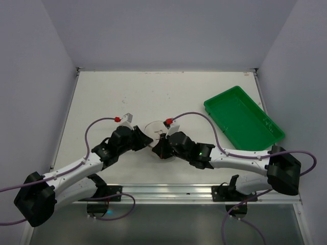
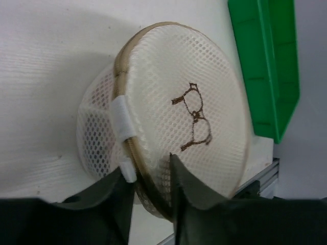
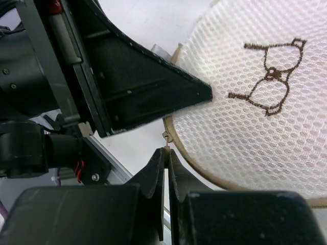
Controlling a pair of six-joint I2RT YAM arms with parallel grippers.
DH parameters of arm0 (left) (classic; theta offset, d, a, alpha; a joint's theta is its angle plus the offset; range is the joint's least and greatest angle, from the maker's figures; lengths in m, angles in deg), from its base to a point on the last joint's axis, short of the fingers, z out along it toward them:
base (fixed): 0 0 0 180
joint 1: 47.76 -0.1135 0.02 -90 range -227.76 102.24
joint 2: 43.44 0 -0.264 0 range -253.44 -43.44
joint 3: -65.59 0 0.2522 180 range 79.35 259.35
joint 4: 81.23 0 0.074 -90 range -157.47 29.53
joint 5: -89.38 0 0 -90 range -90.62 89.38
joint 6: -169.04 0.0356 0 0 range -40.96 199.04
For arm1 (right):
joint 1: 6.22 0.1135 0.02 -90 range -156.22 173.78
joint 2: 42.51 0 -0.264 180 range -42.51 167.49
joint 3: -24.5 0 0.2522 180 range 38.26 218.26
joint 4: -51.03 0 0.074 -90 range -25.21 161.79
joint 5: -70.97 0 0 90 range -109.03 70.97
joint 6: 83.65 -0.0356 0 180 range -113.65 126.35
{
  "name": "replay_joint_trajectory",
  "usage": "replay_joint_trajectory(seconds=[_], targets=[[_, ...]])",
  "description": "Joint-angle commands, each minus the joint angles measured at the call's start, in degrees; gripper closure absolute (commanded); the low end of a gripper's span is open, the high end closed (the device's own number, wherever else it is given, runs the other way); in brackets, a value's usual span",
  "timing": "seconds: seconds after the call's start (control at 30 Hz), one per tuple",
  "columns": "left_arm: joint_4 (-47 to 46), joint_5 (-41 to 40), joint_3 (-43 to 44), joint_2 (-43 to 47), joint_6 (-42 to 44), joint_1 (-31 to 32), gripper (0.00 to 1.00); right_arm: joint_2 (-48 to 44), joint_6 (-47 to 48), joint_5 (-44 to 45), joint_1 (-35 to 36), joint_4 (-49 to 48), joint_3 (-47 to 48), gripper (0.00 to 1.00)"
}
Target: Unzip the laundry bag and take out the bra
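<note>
The laundry bag (image 1: 155,129) is a cream mesh disc with a tan rim, held tilted between both grippers at the table's middle. A dark bra outline (image 2: 194,118) is printed on its face. My left gripper (image 2: 150,173) is closing on the bag's lower rim, with one finger on the face and one behind. My right gripper (image 3: 167,151) is shut on the small metal zipper pull (image 3: 166,138) at the bag's edge (image 3: 245,127). The zipper along the rim looks closed where it shows. The bra is hidden.
A green plastic tray (image 1: 243,118) lies at the right, slanted; its corner shows in the left wrist view (image 2: 265,61). The table's front rail (image 1: 168,192) runs close under the grippers. My left gripper's finger (image 3: 153,92) sits close to my right fingers.
</note>
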Motion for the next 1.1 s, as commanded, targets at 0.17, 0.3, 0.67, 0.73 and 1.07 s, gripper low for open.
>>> replay_joint_trajectory(seconds=[0.17,0.3,0.67,0.73,1.07], targets=[[-3.5,-2.3,3.5,1.0,4.0,0.4,1.0,-7.4,0.2,1.3,0.2,0.5,-4.1,1.0],[-2.8,-2.3,5.6,-0.5,8.2,0.3,1.0,-10.2,0.8,1.0,0.2,2.0,-6.2,1.0],[-0.8,-0.2,14.8,-6.7,26.5,-3.8,1.0,-15.2,1.3,-1.4,0.2,4.0,-9.8,1.0],[-1.7,2.6,16.4,-8.1,31.4,-4.9,0.98,-15.0,1.3,-1.4,0.2,4.0,-9.5,1.0],[1.7,4.6,23.1,-13.1,33.5,-7.5,0.67,-9.2,-2.2,0.3,0.2,1.8,-2.9,1.0]])
